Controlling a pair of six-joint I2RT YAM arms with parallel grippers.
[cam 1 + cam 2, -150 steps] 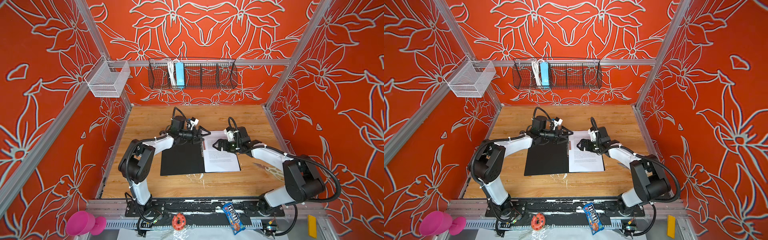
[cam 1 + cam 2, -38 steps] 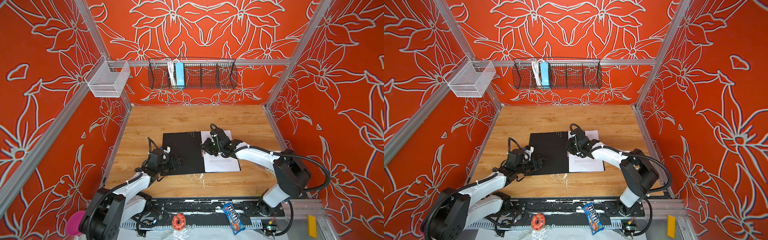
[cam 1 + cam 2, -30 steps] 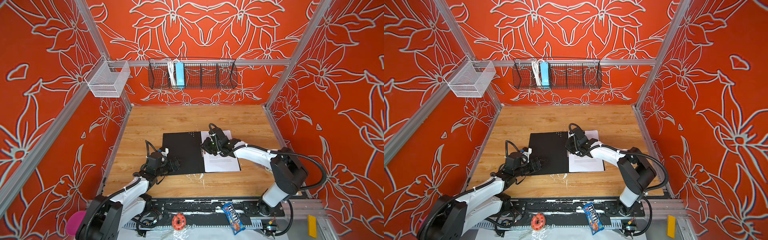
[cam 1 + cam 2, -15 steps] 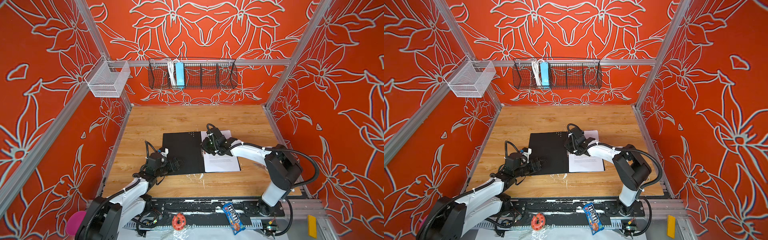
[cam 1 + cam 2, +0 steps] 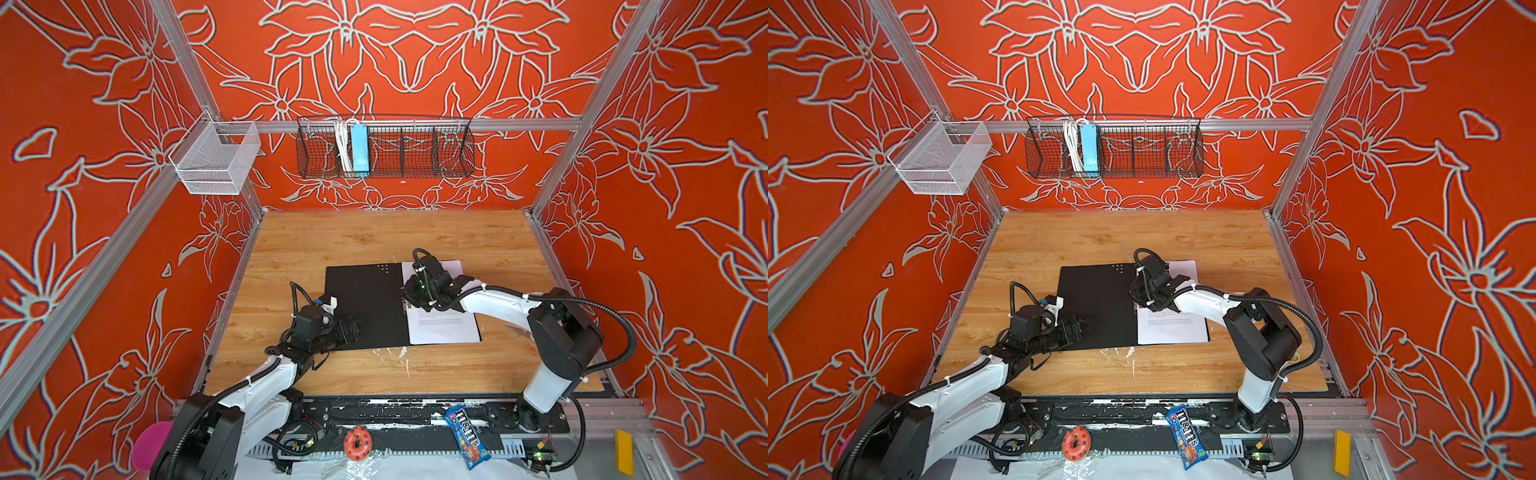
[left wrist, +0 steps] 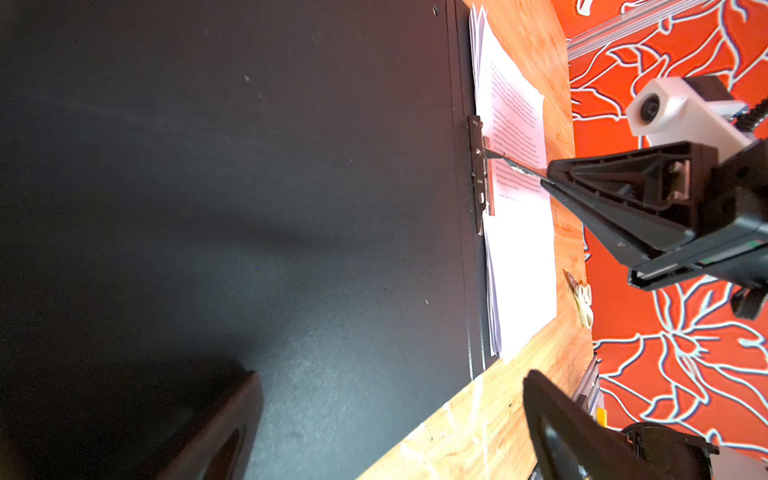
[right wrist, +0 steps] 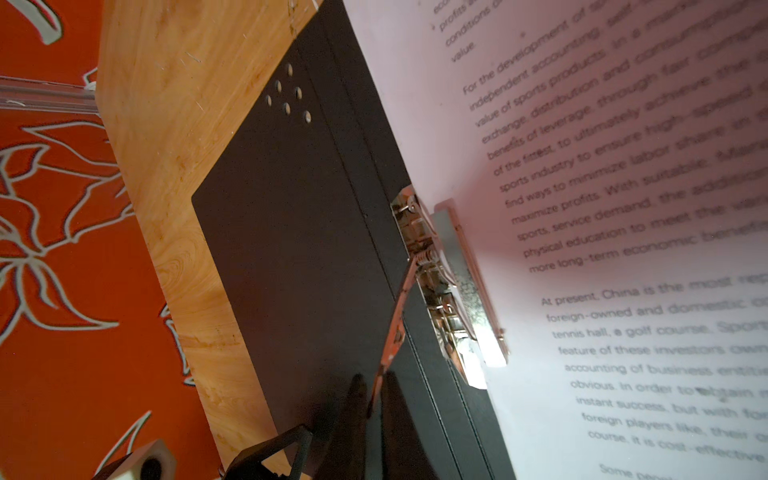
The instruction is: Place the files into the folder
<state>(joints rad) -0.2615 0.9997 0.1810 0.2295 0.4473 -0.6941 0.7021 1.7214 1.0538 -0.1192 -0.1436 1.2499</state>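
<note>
The folder (image 5: 365, 303) (image 5: 1096, 303) lies open on the wooden table, black inside up, with small dots (image 7: 286, 95) at its far corner. The files (image 5: 444, 328) (image 5: 1173, 328), white printed sheets, are stacked on its right half. My right gripper (image 5: 409, 291) (image 5: 1136, 293) (image 7: 372, 382) is at the spine, shut on the thin metal lever (image 7: 399, 316) (image 6: 511, 166) of the folder's clip (image 7: 453, 291). My left gripper (image 5: 357, 326) (image 5: 1086, 324) (image 6: 390, 374) stands open over the folder's near left part, holding nothing.
On the back wall hangs a black wire basket with a light-blue power strip (image 5: 359, 147). A white mesh basket (image 5: 216, 160) hangs at the left wall. A candy bag (image 5: 467, 436) and a toy donut (image 5: 357, 442) lie on the front rail.
My right gripper's jaws have closed onto the clip lever at the spine. My left arm has come from the folder's far edge to its near left part and is now almost still.
</note>
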